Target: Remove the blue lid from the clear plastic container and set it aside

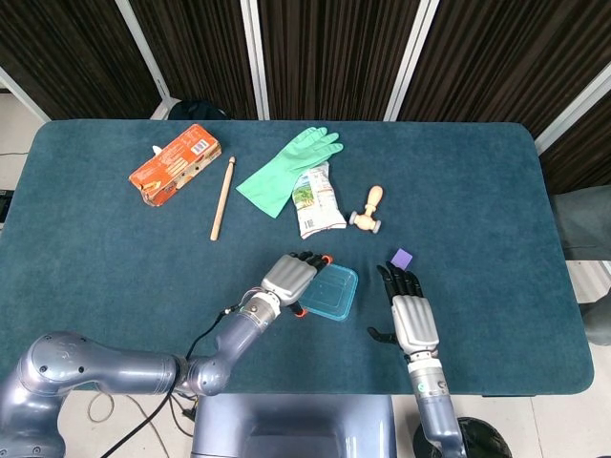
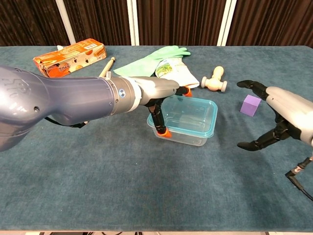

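Gripping the container (image 2: 188, 122), left hand (image 1: 286, 279) steadies it; right hand (image 2: 288, 115) hovers open; lid (image 1: 329, 289) not yet off.

A desk (image 1: 115, 277) covered in teal cloth stands before dark slatted wall panels (image 1: 329, 57) split by white posts (image 1: 253, 57); pale floor at left.

The container (image 2: 188, 120) sits near the front middle of the table (image 1: 115, 277), the left hand (image 1: 286, 277) against its left side and the right hand (image 1: 409, 320) apart to its right. A cube (image 1: 401, 258) lies just behind the right hand. Farther back, left to right: a box (image 1: 175, 163), a stick (image 1: 222, 197), a glove (image 1: 286, 169), a packet (image 1: 315, 199) (its upper edge under the glove) and a small roller (image 1: 368, 210).
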You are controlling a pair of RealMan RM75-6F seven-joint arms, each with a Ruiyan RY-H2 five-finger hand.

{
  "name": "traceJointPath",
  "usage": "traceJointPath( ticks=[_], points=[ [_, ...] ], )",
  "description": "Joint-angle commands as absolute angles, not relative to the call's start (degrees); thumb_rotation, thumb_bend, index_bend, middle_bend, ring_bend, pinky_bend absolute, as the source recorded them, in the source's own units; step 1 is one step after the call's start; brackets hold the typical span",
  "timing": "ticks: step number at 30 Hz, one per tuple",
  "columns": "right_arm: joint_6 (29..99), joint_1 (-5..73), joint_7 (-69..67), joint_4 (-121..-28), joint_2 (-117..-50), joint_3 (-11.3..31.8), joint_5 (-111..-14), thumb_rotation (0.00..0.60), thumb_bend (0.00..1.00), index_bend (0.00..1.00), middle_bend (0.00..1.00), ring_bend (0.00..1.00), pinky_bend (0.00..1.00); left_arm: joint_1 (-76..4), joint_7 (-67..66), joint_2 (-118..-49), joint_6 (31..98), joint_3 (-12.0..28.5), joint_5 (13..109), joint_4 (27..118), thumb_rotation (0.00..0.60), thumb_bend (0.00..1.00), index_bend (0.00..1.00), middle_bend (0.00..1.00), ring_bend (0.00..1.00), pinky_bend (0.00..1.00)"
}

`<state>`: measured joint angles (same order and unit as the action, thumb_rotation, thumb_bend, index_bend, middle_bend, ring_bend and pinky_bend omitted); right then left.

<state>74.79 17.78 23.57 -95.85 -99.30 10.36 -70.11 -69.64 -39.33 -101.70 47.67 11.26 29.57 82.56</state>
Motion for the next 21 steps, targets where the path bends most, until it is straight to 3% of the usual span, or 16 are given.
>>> traceJointPath(
  ticks=[1, 21],
  points=[
    [74.9, 18.2, 24.3, -96.0, -100.4, 10.6, -69.4, 0.600, 0.21, 0.00, 0.00, 0.00, 0.00, -69.9, -39.4, -102.0, 47.6, 11.1, 29.3, 82.4, 0.600, 0.28, 0.15, 0.23, 0.13, 0.25],
    [76.0, 19.4, 26.6, -96.9, -104.0, 11.3, -67.0, 0.600, 0.21, 0.00, 0.00, 0.00, 0.00, -70.5, -38.2, -102.6, 48.7, 11.4, 29.4, 82.9, 0.600, 0.28, 0.15, 0.23, 0.13, 0.25]
  ],
)
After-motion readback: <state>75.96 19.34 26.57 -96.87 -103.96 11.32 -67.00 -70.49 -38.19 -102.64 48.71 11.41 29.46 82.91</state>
